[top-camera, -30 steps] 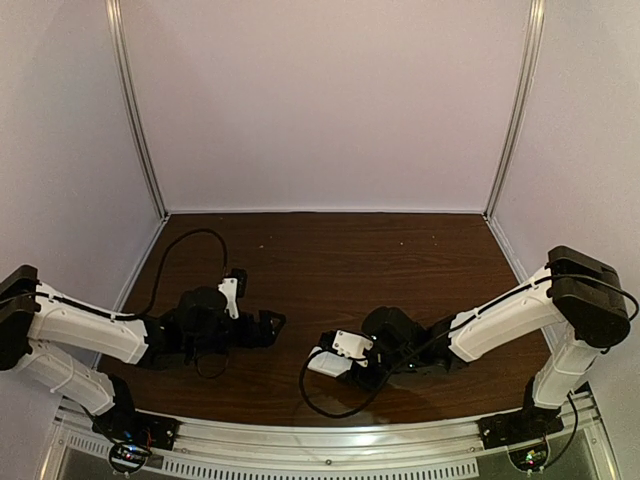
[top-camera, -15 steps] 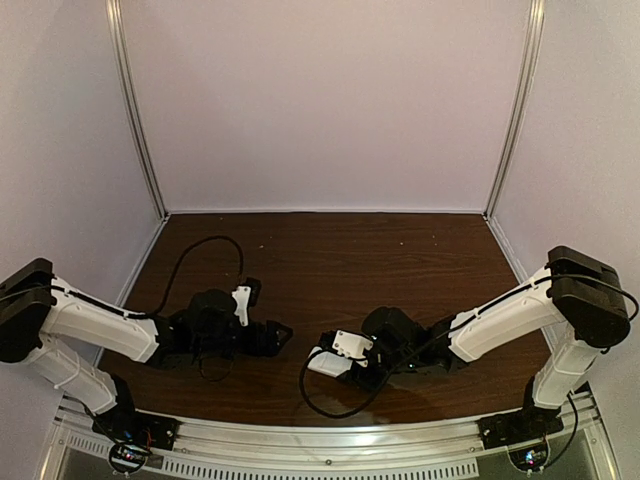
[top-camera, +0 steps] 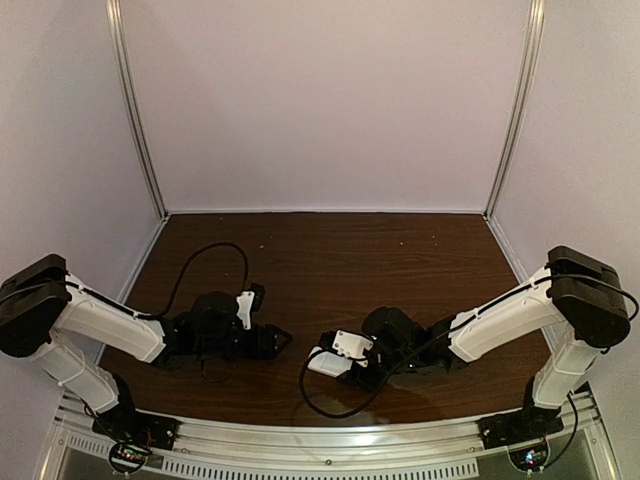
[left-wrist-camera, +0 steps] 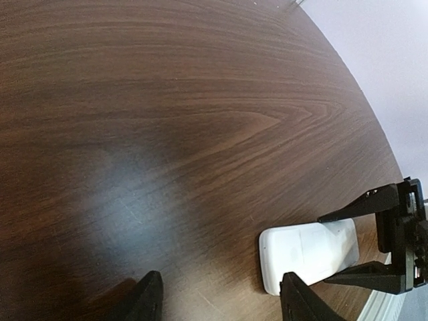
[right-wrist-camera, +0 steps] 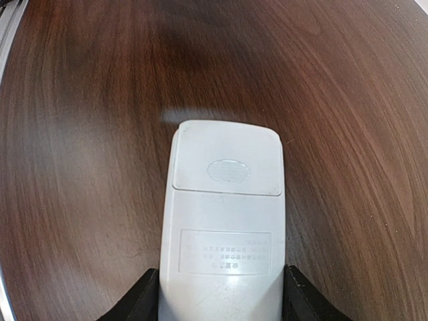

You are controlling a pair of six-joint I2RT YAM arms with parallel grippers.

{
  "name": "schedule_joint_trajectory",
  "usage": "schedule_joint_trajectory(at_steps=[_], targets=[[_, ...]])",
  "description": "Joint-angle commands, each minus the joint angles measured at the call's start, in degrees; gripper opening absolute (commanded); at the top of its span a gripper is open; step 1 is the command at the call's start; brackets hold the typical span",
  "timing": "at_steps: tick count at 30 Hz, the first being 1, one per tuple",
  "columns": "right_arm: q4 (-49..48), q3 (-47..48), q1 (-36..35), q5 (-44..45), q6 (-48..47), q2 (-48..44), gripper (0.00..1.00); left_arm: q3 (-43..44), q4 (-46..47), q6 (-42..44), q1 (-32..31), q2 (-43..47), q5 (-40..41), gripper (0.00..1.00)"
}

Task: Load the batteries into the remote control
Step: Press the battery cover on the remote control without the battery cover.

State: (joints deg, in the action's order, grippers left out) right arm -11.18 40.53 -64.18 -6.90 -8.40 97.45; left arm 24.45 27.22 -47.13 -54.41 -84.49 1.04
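Stock on view: one white remote control (right-wrist-camera: 224, 221); two grippers, namely one left gripper (left-wrist-camera: 221, 299) and one right gripper (right-wrist-camera: 221, 297); one dark wooden table (top-camera: 350, 250).

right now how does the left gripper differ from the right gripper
The left gripper stands open, holding nothing; the right gripper is closed on the remote control. The left gripper hangs over the table; the right gripper over the remote's plain back. Both sit low, facing each other.
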Motion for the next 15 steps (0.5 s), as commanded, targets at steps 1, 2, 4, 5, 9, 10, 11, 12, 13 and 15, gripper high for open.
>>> schedule_joint_trajectory(at_steps=[1,2,4,5,9,10,11,12,13,15], targets=[[-0.34,-0.19,0.23,0.77,0.34,1.09,0.39,-1.64,3.5,-0.64,0.45,-1.19,-2.79,0.6],[-0.32,-0.18,0.22,0.77,0.38,1.14,0.39,-1.79,3.94,-0.71,0.49,-1.47,-3.4,0.59],[-0.28,-0.1,0.29,0.82,0.39,1.16,0.38,-2.11,4.54,-0.7,0.5,-1.89,-4.1,0.56],[-0.24,-0.09,0.22,0.78,0.4,1.16,0.38,-2.12,4.71,-0.82,0.45,-2.1,-4.26,0.55],[-0.2,-0.19,0.24,0.85,0.54,1.29,0.38,-2.14,5.77,-0.77,0.49,-3.37,-5.38,0.51],[-0.15,-0.26,0.21,0.87,0.6,1.28,0.38,-2.05,5.96,-0.63,0.45,-3.78,-5.66,0.49],[-0.39,-0.39,0.27,0.82,0.58,1.21,0.38,-1.72,5.87,-0.45,0.47,-4.13,-5.9,0.47],[-0.71,-0.6,0.22,0.75,0.69,1.17,0.38,-1.41,5.64,-0.21,0.46,-4.44,-6.49,0.46],[-0.83,-0.66,0.21,0.73,0.73,1.21,0.38,-1.21,5.57,-0.14,0.45,-4.7,-6.98,0.46],[-0.77,-0.6,0.22,0.73,0.7,1.33,0.38,-1.22,5.92,-0.19,0.45,-5.12,-7.4,0.45]])
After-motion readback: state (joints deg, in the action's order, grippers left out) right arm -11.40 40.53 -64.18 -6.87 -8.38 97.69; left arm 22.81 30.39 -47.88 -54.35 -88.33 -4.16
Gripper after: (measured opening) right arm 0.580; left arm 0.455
